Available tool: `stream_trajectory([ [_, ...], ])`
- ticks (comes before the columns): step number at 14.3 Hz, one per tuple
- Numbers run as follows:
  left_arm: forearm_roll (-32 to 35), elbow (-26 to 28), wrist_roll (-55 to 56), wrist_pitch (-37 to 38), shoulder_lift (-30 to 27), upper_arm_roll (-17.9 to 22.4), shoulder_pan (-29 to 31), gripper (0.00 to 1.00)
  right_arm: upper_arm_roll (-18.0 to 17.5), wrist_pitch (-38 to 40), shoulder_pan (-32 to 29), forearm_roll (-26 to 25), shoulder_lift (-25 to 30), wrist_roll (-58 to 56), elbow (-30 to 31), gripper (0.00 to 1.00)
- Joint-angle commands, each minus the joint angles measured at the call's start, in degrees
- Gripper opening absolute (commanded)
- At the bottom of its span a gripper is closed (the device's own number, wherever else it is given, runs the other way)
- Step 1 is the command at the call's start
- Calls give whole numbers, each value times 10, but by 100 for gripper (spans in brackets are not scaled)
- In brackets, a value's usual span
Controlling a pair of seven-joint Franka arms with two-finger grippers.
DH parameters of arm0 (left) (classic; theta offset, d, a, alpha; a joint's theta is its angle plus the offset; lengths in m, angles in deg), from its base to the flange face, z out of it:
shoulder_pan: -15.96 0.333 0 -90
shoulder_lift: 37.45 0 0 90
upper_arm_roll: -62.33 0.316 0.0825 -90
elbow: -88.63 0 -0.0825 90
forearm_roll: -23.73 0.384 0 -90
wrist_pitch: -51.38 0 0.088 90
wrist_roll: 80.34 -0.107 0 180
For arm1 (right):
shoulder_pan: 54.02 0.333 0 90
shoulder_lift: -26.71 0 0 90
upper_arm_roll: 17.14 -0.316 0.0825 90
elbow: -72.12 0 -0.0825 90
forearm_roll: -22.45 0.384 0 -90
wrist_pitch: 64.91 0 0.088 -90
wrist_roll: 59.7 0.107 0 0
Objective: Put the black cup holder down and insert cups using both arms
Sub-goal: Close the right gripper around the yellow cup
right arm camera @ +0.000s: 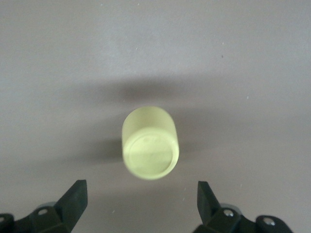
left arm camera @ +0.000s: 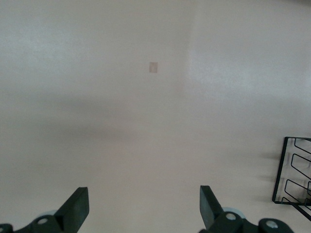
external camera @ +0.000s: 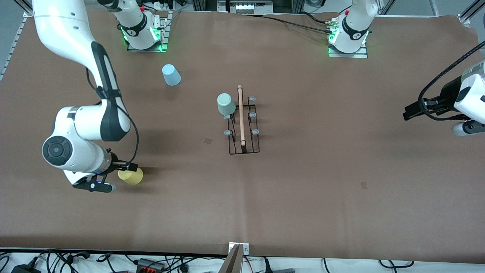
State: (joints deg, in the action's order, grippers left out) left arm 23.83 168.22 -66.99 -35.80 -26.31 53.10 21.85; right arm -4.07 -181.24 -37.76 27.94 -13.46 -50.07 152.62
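Note:
The black cup holder [external camera: 244, 127] stands mid-table, and its wooden rod handle [external camera: 240, 113] runs along the top. A pale green cup [external camera: 226, 104] sits upside down on one of its prongs. A light blue cup [external camera: 171, 74] stands upside down toward the right arm's base. A yellow cup [external camera: 131, 176] stands upside down, its base facing the right wrist view [right arm camera: 149, 145]. My right gripper [external camera: 115, 177] [right arm camera: 141, 199] is open and empty, higher than the yellow cup and apart from it. My left gripper [external camera: 411, 112] [left arm camera: 144, 204] is open and empty over the left arm's end of the table. A corner of the holder [left arm camera: 294, 170] shows there.
A small tape mark [external camera: 208, 141] lies beside the holder toward the right arm's end; another [external camera: 363, 185] lies nearer the front camera toward the left arm's end. A metal bracket [external camera: 237, 256] and cables sit at the table's front edge.

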Motion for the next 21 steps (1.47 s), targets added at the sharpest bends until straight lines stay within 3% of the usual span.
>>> stream_trajectory([
  [1,11,7,5,-4,-10,-8,-4,100,-7,-32,-10,5,-29,-32,-21,100],
  [6,10,28,4,-10,-28,2,-9,100,-16,-64,-22,42,-57,-57,-21,100],
  [10,13,70,7,-29,-59,4,-17,100,-16,-64,-33,45,-66,-109,-21,100],
  [16,15,82,4,-30,-69,3,-12,100,-17,-60,-34,61,-82,-115,-46,100],
  [18,14,80,4,-30,-67,3,-9,100,-17,-60,-34,69,-82,-116,-46,95],
  [19,14,80,4,-29,-67,3,-9,100,-17,-59,-34,73,-82,-116,-46,89],
  [21,14,80,4,-30,-67,3,-9,100,-17,-56,-35,82,-82,-116,-44,87],
])
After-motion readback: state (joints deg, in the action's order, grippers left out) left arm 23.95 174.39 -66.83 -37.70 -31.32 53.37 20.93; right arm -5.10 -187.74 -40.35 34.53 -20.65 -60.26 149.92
